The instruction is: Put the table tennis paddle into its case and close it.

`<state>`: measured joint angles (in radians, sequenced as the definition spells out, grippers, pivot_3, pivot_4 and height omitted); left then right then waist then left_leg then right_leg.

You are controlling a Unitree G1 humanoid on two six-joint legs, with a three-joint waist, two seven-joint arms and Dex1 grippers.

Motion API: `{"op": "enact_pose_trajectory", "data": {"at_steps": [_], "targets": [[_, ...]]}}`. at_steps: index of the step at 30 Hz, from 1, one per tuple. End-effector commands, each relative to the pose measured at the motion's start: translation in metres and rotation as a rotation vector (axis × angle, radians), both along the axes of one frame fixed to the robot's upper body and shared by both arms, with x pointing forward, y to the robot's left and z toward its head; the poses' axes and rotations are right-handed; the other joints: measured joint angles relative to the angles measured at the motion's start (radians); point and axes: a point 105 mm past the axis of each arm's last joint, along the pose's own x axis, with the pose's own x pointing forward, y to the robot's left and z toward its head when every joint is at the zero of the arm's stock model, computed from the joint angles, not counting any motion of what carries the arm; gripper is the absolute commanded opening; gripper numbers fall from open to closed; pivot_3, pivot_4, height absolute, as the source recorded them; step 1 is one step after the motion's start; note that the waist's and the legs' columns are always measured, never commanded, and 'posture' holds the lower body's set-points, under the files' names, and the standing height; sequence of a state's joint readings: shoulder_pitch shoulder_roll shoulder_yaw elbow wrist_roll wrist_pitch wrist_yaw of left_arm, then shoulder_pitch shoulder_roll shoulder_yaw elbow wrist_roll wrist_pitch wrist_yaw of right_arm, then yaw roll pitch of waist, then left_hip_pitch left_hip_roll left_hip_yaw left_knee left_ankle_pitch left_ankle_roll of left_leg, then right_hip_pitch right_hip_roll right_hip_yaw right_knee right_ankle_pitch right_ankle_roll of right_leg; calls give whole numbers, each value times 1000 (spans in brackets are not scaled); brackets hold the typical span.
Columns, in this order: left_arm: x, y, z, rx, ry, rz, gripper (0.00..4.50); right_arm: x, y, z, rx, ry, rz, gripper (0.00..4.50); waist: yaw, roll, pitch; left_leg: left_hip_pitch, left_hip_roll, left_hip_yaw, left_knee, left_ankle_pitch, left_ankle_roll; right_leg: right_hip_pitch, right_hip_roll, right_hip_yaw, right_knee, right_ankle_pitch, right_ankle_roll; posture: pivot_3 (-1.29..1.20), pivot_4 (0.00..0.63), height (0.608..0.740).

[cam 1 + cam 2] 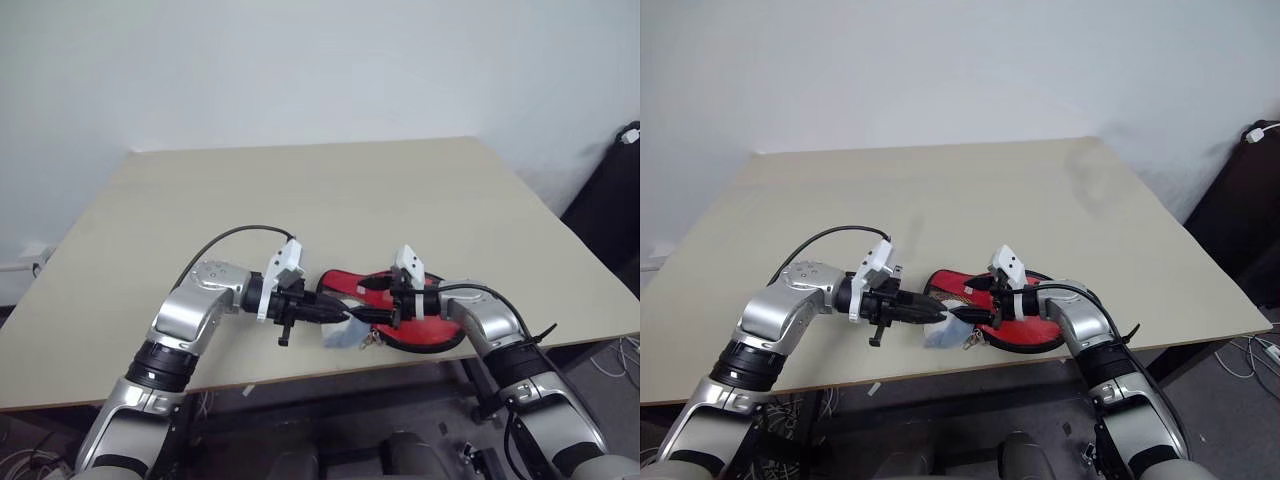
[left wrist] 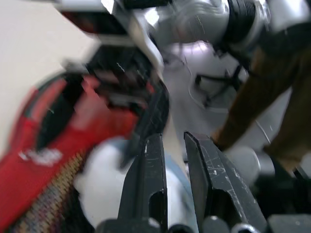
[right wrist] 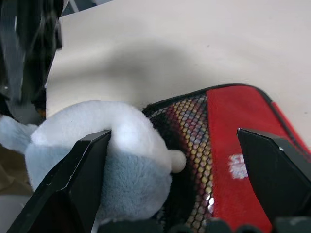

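Right wrist: plush lump (image 3: 104, 145) beside case (image 3: 233, 145); right hand (image 3: 187, 160) spread, left hand (image 2: 176, 160) pressed together

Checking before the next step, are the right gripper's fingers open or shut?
Open: in the right wrist view the right gripper's fingers stand wide apart.

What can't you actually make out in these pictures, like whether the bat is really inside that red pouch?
- Paddle: no part of it is distinguishable; the case looks closed on the right wrist view's near side, its contents hidden.
- Zip: in the head views both grippers, left and right, cover the case's near end.
- Case's far end: right arm overlaps it.
- Grey-blue plush lump: attachment unclear.
- Left wrist view: motion-blurred.
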<state>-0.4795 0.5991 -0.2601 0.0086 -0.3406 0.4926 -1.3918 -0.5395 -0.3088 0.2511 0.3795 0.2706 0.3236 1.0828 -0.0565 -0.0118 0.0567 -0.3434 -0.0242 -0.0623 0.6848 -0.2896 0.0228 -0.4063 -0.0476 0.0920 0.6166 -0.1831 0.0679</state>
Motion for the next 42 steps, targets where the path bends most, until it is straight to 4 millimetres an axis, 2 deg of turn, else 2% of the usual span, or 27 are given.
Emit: {"op": "enact_pose_trajectory", "data": {"at_steps": [1, 3, 8, 13, 17, 20, 24, 27, 31, 42], "targets": [[6, -1, -6, 72, -91, -4, 656, 9, -8, 5, -24, -38, -38, 4424, 0, 0, 0, 0, 0, 0, 0, 0, 0, 0, 0, 0, 0, 0, 0, 0, 0, 740], [9, -2, -8, 85, -103, 10, 656, 10, -8, 5, -23, -40, -39, 4424, 0, 0, 0, 0, 0, 0, 0, 0, 0, 0, 0, 0, 0, 0, 0, 0, 0, 740], [13, 3, -29, 201, -171, -1, 656, 12, -18, 16, -19, -68, -52, 4424, 1, 0, 0, 0, 0, 0, 0, 0, 0, 0, 0, 0, 0, 0, 0, 0, 0, 740], [18, 2, -31, 204, -192, 21, 656, 15, -37, 30, -22, -114, -91, 4424, 5, 0, 0, 0, -1, 0, 1, 1, 2, 1, -1, 0, 0, 0, 0, 0, 0, 740], [20, 2, -31, 197, -183, 28, 656, 13, -52, 32, -47, -125, -107, 4424, 6, 0, 0, 0, -1, 1, 1, 1, 2, 0, -1, 0, 2, 0, 0, 0, 0, 740], [22, 2, -30, 196, -192, 33, 656, 13, -67, 25, -103, -107, -133, 4424, 7, 0, 0, 1, -1, 1, 1, 1, 2, 0, -1, 0, 3, 0, 0, 0, 0, 740], [24, 1, -29, 184, -197, 44, 656, 9, -83, 2, -213, -73, -149, 4424, 9, 0, 0, 1, -1, 2, 1, 2, 3, 1, -1, 1, 3, -1, -1, 0, 0, 740], [26, 0, -26, 163, -196, 57, 656, 6, -89, -14, -282, -41, -142, 3952, 9, 0, 0, 1, -1, 2, 2, 2, 3, 1, -1, 2, 4, -1, -2, 0, 0, 740], [28, -1, -20, 133, -190, 78, 656, 1, -90, -27, -306, 11, -129, 2918, 8, 0, 0, 1, -1, 2, 2, 2, 3, 1, -1, 2, 5, -1, -2, 0, 0, 740], [32, 5, -9, 87, -202, 123, 656, 0, -89, -39, -320, 55, -145, 151, 7, -1, -1, 2, -1, 2, 2, 2, 3, 2, -1, 2, 5, -1, -2, 0, 0, 740]]}}
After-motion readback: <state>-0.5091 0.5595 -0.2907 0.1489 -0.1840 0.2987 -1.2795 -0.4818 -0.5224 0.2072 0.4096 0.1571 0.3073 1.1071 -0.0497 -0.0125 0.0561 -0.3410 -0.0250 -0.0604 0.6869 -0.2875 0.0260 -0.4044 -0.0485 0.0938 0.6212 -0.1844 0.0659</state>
